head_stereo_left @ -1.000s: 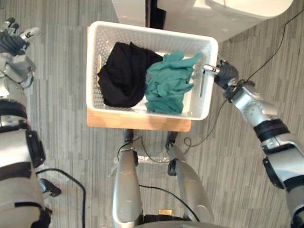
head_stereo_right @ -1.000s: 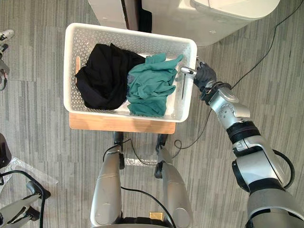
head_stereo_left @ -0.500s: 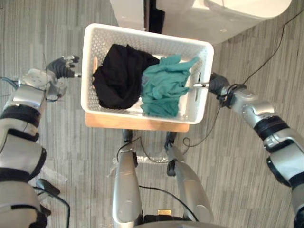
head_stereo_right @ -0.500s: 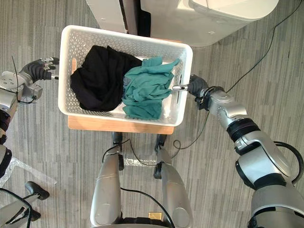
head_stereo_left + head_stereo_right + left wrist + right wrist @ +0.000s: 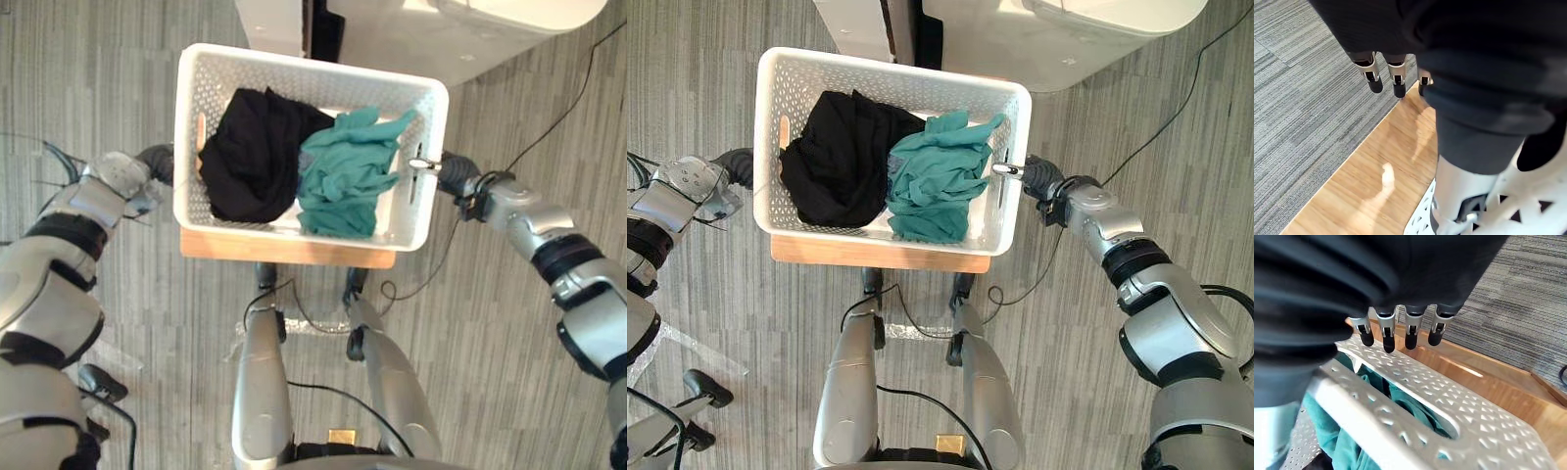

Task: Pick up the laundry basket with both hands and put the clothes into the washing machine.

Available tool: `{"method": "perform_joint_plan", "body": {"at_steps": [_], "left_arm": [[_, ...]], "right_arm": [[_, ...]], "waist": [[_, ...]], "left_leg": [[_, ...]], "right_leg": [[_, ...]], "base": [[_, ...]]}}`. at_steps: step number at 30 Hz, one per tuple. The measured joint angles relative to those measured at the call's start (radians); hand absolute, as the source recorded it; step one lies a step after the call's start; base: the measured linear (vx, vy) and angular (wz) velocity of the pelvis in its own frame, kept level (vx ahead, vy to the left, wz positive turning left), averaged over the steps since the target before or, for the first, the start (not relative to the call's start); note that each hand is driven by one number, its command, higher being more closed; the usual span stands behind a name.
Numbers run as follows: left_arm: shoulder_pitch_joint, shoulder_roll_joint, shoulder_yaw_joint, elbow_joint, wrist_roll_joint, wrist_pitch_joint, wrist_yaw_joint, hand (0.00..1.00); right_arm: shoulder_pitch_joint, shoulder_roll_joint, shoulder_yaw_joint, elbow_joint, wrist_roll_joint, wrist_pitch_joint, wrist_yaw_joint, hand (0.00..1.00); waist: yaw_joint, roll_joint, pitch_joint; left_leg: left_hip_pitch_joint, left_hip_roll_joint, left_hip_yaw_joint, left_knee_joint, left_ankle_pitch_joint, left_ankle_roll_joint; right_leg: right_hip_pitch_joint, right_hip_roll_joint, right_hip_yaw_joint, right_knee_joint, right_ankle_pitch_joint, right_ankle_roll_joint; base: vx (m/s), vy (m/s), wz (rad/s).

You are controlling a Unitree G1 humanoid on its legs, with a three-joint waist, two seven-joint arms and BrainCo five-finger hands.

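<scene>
From my station I see the laundry basket [image 5: 294, 73] sitting on a wooden board [image 5: 284, 250] in the middle of the head view, not lifted. The board sticks out from under its 6 o'clock edge. Inside, a black garment [image 5: 255, 152] fills the 9 o'clock half. A teal garment [image 5: 348, 176] is bunched in the 3 o'clock half, and the two touch along the middle. The washing machine [image 5: 470, 24] stands just beyond the basket at 12 to 1 o'clock, on grey carpet [image 5: 118, 59].

My left hand [image 5: 157, 162] is at the basket's 9 o'clock wall, right up against it. In its wrist view the fingers [image 5: 1374, 81] hang straight at the edge of the wooden board, uncurled. The thumb [image 5: 1459, 191] lies beside the perforated wall. I read that hand as relaxed and grasping nothing.

My right hand [image 5: 453, 174] is at the 3 o'clock wall. Its thumb [image 5: 421, 164] reaches across the rim towards the teal garment. In its wrist view the fingers [image 5: 1386, 335] run straight down the outside of the wall, above the handle slot [image 5: 1415, 411], through which teal cloth shows. They are not curled round the rim, and I cannot tell whether the thumb presses on it.
</scene>
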Motion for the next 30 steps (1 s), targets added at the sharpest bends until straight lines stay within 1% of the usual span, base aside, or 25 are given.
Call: {"method": "perform_joint_plan", "body": {"at_steps": [1,2,3,4,6,9,11,12,13,14,15,16,17,18,19,20,22,24,27,30], "left_arm": [[0.003,0.000,0.035,0.009,0.000,0.000,0.001,0.00],[0.009,-0.003,0.116,0.025,0.000,-0.001,0.004,0.00],[0.012,-0.004,0.172,0.037,0.001,-0.002,0.005,0.00],[0.012,-0.003,0.285,0.064,0.001,-0.002,0.009,0.00],[0.012,0.014,0.413,0.091,0.001,0.001,0.026,0.00],[0.010,0.039,0.493,0.095,-0.002,0.002,0.022,0.00],[0.012,0.051,0.504,0.077,-0.013,0.004,0.016,0.00],[0.027,0.078,0.492,0.013,-0.041,0.007,-0.002,0.00],[0.061,0.124,0.451,-0.111,-0.057,0.003,-0.012,0.00],[0.070,0.145,0.427,-0.159,-0.067,-0.003,-0.024,0.00],[0.079,0.177,0.360,-0.254,-0.097,-0.017,-0.042,0.00],[0.079,0.186,0.326,-0.270,-0.113,-0.024,-0.048,0.00],[0.075,0.192,0.260,-0.276,-0.133,-0.034,-0.056,0.00],[0.075,0.195,0.211,-0.275,-0.165,-0.033,-0.064,0.00],[0.076,0.199,0.185,-0.277,-0.179,-0.032,-0.065,0.00],[0.078,0.221,0.139,-0.291,-0.215,-0.031,-0.069,0.00],[0.077,0.260,0.092,-0.335,-0.252,-0.030,-0.069,0.00],[0.079,0.305,0.030,-0.424,-0.311,-0.031,-0.077,0.00],[0.079,0.328,-0.021,-0.487,-0.364,-0.031,-0.093,0.00],[0.080,0.379,-0.069,-0.530,-0.355,-0.036,-0.109,0.00]], "right_arm": [[-0.003,-0.001,0.000,0.000,0.000,0.000,0.000,0.00],[-0.006,-0.002,-0.003,0.000,0.000,-0.001,0.002,0.00],[-0.006,-0.002,-0.005,-0.001,0.000,-0.002,0.003,0.00],[-0.006,0.001,-0.009,-0.004,0.000,-0.004,0.005,0.00],[-0.004,0.008,-0.021,-0.005,-0.001,-0.005,0.015,0.00],[0.004,0.025,-0.049,-0.008,-0.004,-0.008,0.016,0.00],[0.015,0.028,-0.060,-0.013,-0.008,-0.008,0.015,0.00],[0.026,0.024,-0.075,-0.031,-0.014,-0.007,0.015,0.00],[0.041,0.007,-0.086,-0.057,-0.024,0.003,0.016,0.00],[0.047,-0.003,-0.087,-0.066,-0.027,0.006,0.016,0.00],[0.071,-0.036,-0.083,-0.089,-0.036,0.011,0.018,0.00],[0.077,-0.042,-0.080,-0.088,-0.036,0.012,0.019,0.00],[0.082,-0.051,-0.074,-0.087,-0.036,0.015,0.019,0.00],[0.082,-0.063,-0.055,-0.088,-0.034,0.014,0.019,0.00],[0.083,-0.068,-0.045,-0.088,-0.033,0.012,0.019,0.00],[0.088,-0.071,-0.040,-0.091,-0.030,0.008,0.019,0.00],[0.106,-0.081,-0.037,-0.116,-0.018,0.003,0.019,0.00],[0.114,-0.116,0.001,-0.148,-0.012,-0.002,0.019,0.00],[0.117,-0.154,0.038,-0.168,-0.009,-0.009,0.021,0.00],[0.118,-0.171,0.065,-0.180,0.007,-0.019,0.021,0.00]], "waist": [[0.000,0.000,0.000],[-0.001,0.000,0.000],[-0.002,0.000,0.000],[-0.005,0.000,0.000],[-0.005,0.000,0.000],[-0.006,0.001,-0.001],[-0.004,0.002,0.000],[0.000,0.002,0.000],[0.007,0.003,0.000],[0.011,0.003,0.000],[0.028,0.007,0.000],[0.032,0.010,-0.001],[0.034,0.019,-0.006],[0.034,0.028,-0.010],[0.034,0.031,-0.011],[0.036,0.036,-0.012],[0.034,0.039,-0.012],[0.034,0.046,-0.013],[0.036,0.059,-0.020],[0.034,0.063,-0.020]], "left_leg": [[-0.003,0.000,0.000,0.000,0.000,0.000],[-0.008,0.000,0.001,0.001,0.002,0.003],[-0.009,0.001,0.002,-0.002,0.002,0.003],[-0.009,0.001,0.005,-0.009,0.002,0.003],[-0.001,0.001,0.016,-0.021,0.012,0.007],[0.007,0.003,0.027,-0.024,0.014,0.005],[0.010,0.003,0.029,-0.026,0.014,0.005],[0.011,0.003,0.028,-0.025,0.015,0.005],[0.011,0.002,0.028,-0.024,0.015,0.006],[0.011,0.001,0.028,-0.024,0.015,0.006],[0.014,0.000,0.027,-0.022,0.014,0.006],[0.017,-0.001,0.026,-0.022,0.014,0.006],[0.018,-0.003,0.023,-0.022,0.014,0.006],[0.018,-0.004,0.024,-0.021,0.014,0.006],[0.018,-0.005,0.024,-0.021,0.014,0.006],[0.018,-0.005,0.026,-0.022,0.014,0.007],[0.018,-0.005,0.030,-0.024,0.014,0.007],[0.017,-0.005,0.033,-0.024,0.015,0.008],[0.017,-0.008,0.033,-0.025,0.017,0.010],[0.018,-0.008,0.035,-0.024,0.017,0.010]], "right_leg": [[-0.003,0.000,0.000,0.000,0.002,0.003],[-0.009,0.000,0.001,0.000,0.004,0.002],[-0.011,0.000,0.002,-0.001,0.004,0.002],[-0.011,0.000,0.002,-0.007,0.005,0.001],[-0.010,0.001,0.008,-0.015,0.011,-0.008],[-0.009,0.002,0.015,-0.018,0.013,-0.010],[-0.006,0.002,0.016,-0.020,0.013,-0.010],[-0.003,0.002,0.011,-0.022,0.016,-0.012],[-0.003,0.001,0.011,-0.022,0.016,-0.012],[-0.002,0.000,0.010,-0.022,0.016,-0.012],[0.002,-0.002,0.010,-0.021,0.016,-0.012],[0.006,-0.003,0.009,-0.021,0.016,-0.012],[0.009,-0.005,0.007,-0.019,0.016,-0.012],[0.008,-0.007,0.006,-0.017,0.016,-0.011],[0.008,-0.008,0.006,-0.016,0.016,-0.011],[0.008,-0.009,0.005,-0.016,0.016,-0.011],[0.007,-0.010,0.005,-0.016,0.016,-0.011],[0.007,-0.012,0.003,-0.016,0.016,-0.011],[0.007,-0.014,0.002,-0.016,0.016,-0.011],[0.007,-0.014,0.004,-0.016,0.016,-0.011]], "base": [[0.00,0.000,0.00],[0.00,0.000,0.00],[0.00,0.000,0.00],[0.00,0.000,0.00],[0.03,-0.027,-0.07],[0.04,-0.026,-0.09],[0.03,-0.015,-0.02],[0.04,-0.013,0.01],[0.04,-0.010,0.02],[0.04,0.000,0.03],[0.03,0.006,0.04],[0.04,0.011,0.09],[0.02,0.012,0.06],[0.01,0.011,0.06],[0.00,0.000,0.00],[0.00,0.000,0.00],[0.00,0.000,0.00],[0.00,0.000,0.00],[0.04,-0.007,0.02],[0.03,-0.010,-0.02]]}}
